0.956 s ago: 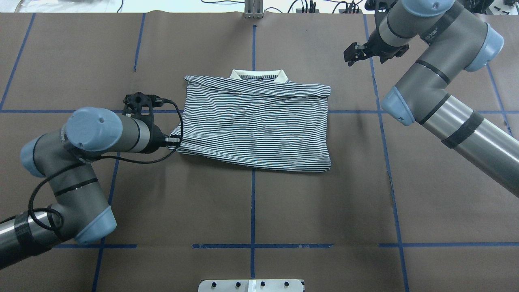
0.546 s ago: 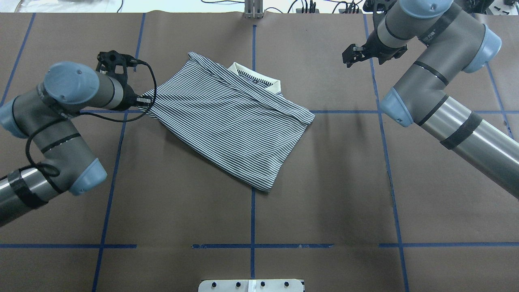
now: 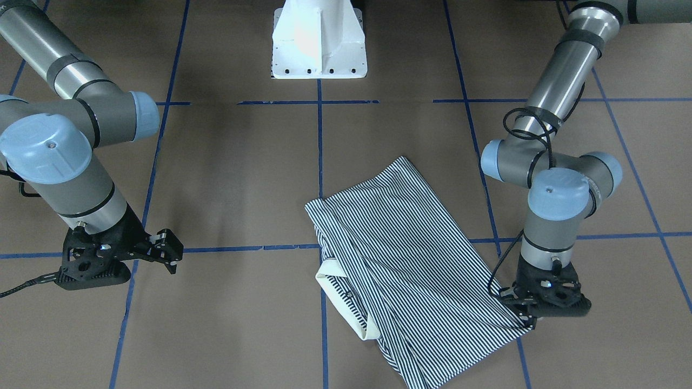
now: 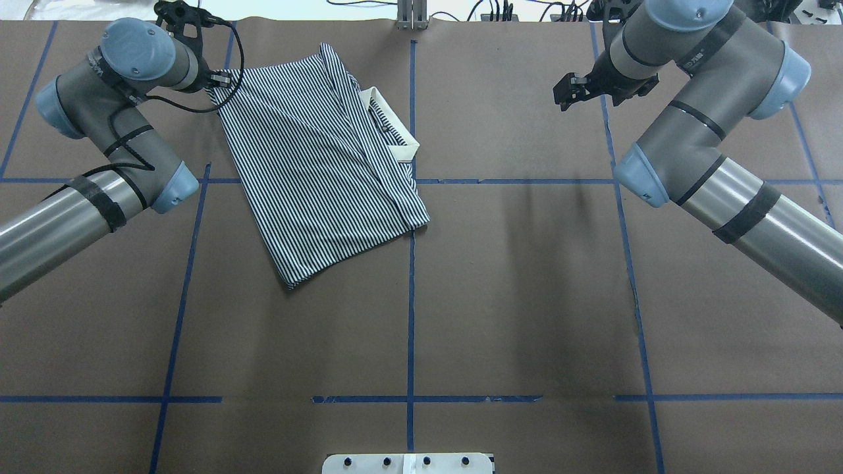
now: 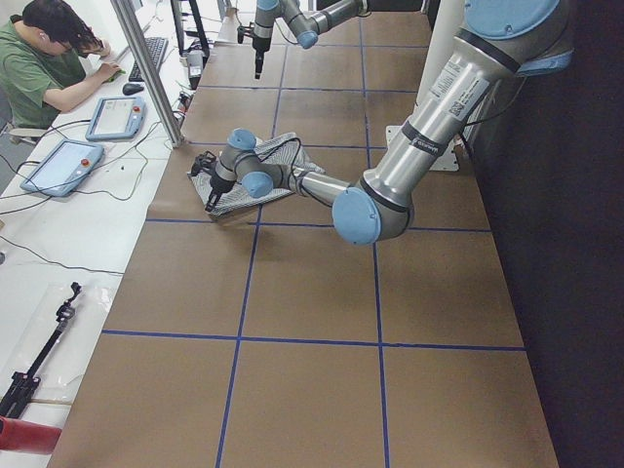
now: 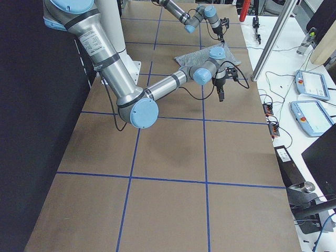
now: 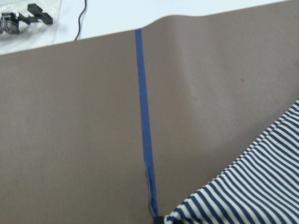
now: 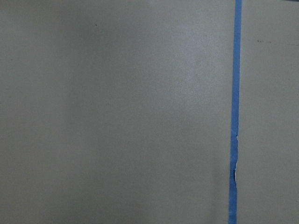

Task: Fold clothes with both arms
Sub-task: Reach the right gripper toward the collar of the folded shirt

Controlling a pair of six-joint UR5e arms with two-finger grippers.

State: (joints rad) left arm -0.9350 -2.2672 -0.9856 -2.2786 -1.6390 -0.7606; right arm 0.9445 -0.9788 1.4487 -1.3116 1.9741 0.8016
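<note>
The striped polo shirt [image 4: 316, 164] lies folded on the brown table, turned so that its cream collar [image 4: 395, 131] points toward the table's middle. It also shows in the front view as the shirt [image 3: 411, 259] with the collar [image 3: 340, 297]. My left gripper [image 4: 220, 79] is at the far left of the table, shut on one corner of the shirt; the same left gripper [image 3: 527, 319] pinches the striped edge low on the table. The left wrist view shows only a striped corner [image 7: 252, 186]. My right gripper [image 4: 565, 92] hovers open and empty at the far right, well away from the shirt.
Blue tape lines [image 4: 411, 289] divide the brown table cover. The white pedestal base [image 3: 319, 43] stands at the robot's side. A metal post [image 4: 411, 16] rises at the far edge. A person [image 5: 49, 68] sits at the desk beyond it, with tablets and cables.
My left gripper has pulled the shirt's corner toward the far left, and the shirt has swung clockwise, so the collar now faces right instead of the far edge. The right arm has barely moved.
</note>
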